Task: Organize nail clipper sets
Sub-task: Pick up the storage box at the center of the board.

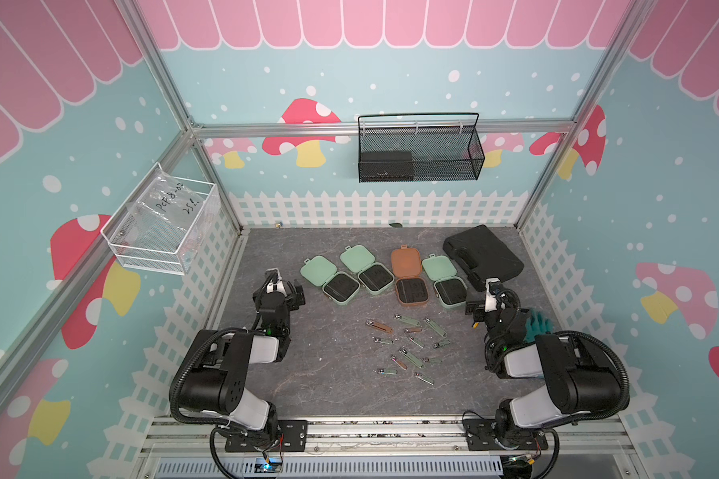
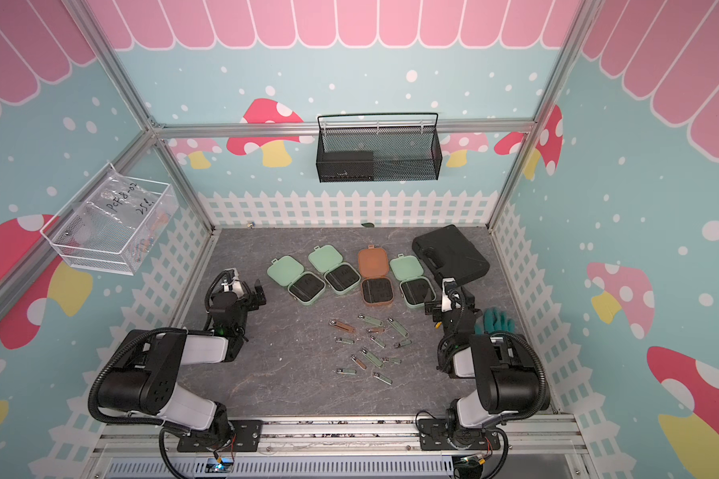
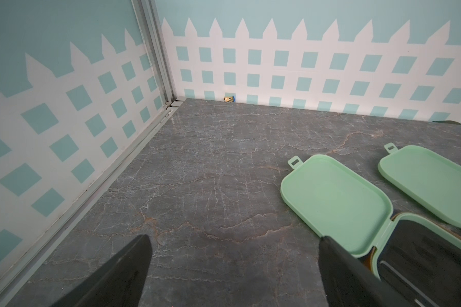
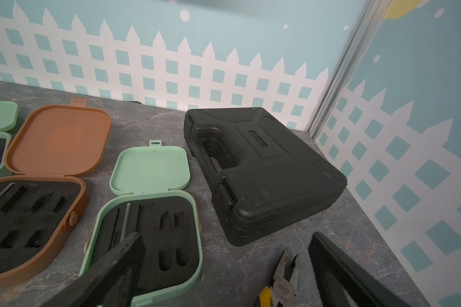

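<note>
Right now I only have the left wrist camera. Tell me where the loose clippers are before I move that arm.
Observer: The loose clippers lie scattered on the table, between the two arms, on the robot's side of the row of cases.
Operator: Count the cases.
Observer: Four, all lying open: three mint green cases and one brown case, third from the left arm's side.
Operator: Report the right gripper.
Observer: The right gripper is open and empty, close by the end mint case on its side of the row.
</note>
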`<action>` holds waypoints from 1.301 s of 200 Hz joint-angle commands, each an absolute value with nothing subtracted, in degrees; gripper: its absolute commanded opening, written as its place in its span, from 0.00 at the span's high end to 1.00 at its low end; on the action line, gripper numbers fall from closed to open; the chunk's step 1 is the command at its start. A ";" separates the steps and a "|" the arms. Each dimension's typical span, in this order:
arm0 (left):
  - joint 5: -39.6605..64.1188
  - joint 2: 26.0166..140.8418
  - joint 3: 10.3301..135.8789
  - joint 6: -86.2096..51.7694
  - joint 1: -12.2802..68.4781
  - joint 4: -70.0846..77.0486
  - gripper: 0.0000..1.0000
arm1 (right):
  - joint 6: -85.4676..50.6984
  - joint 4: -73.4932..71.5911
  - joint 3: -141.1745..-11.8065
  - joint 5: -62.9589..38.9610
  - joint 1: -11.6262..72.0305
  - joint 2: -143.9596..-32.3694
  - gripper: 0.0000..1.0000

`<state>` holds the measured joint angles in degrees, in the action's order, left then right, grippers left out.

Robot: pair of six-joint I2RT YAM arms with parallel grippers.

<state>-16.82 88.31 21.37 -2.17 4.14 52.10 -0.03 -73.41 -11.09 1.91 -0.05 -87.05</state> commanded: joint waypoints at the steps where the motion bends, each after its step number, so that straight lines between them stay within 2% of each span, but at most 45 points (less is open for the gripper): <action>1: -17.37 88.03 21.93 -2.79 3.83 52.21 0.00 | 0.41 -75.14 -11.78 1.10 -0.70 -87.42 0.01; 11: -20.75 85.92 21.39 -2.88 4.47 52.15 0.00 | 0.50 -75.11 -11.69 1.56 -0.73 -86.08 0.04; 27: -29.91 75.94 21.90 -0.32 9.04 44.78 0.01 | -0.21 -67.52 -12.32 3.71 -0.46 -78.04 0.07; 42: -39.26 64.87 26.91 -5.74 13.09 28.67 0.01 | -5.32 -55.17 -16.06 10.75 -0.43 -70.00 0.09; 56: -37.61 57.03 34.20 -17.02 13.28 7.33 0.08 | -8.17 -41.83 -22.20 12.05 -0.40 -65.54 0.13; 74: -32.47 52.14 39.68 -27.45 13.46 -9.80 0.19 | -12.20 -25.33 -31.58 12.06 -0.09 -65.26 0.19; 97: -24.82 50.44 42.39 -37.30 13.98 -22.98 0.20 | -15.22 -9.00 -40.83 8.75 0.24 -68.17 0.22; 125: -20.72 56.15 46.52 -45.33 17.23 -36.88 0.30 | -15.98 3.03 -47.50 6.78 1.13 -72.10 0.20; 158: -22.55 69.41 58.51 -45.47 22.02 -46.90 0.33 | -16.68 6.20 -50.23 1.61 1.58 -73.90 0.23; 185: -20.80 81.58 70.27 -42.87 22.24 -52.04 0.33 | -16.69 8.08 -50.77 -0.60 2.10 -74.26 0.23; 211: -15.53 93.09 80.81 -41.78 22.02 -57.94 0.46 | -17.55 9.79 -52.10 -2.52 3.56 -75.07 0.23; 260: -9.73 96.89 77.44 -46.59 21.60 -53.37 0.48 | -16.34 15.03 -58.71 -2.59 8.38 -80.17 0.29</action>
<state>-13.52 97.08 79.33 -42.59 22.15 -52.23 -16.71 11.49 -55.72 -1.13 6.15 -77.82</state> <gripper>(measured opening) 0.522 0.724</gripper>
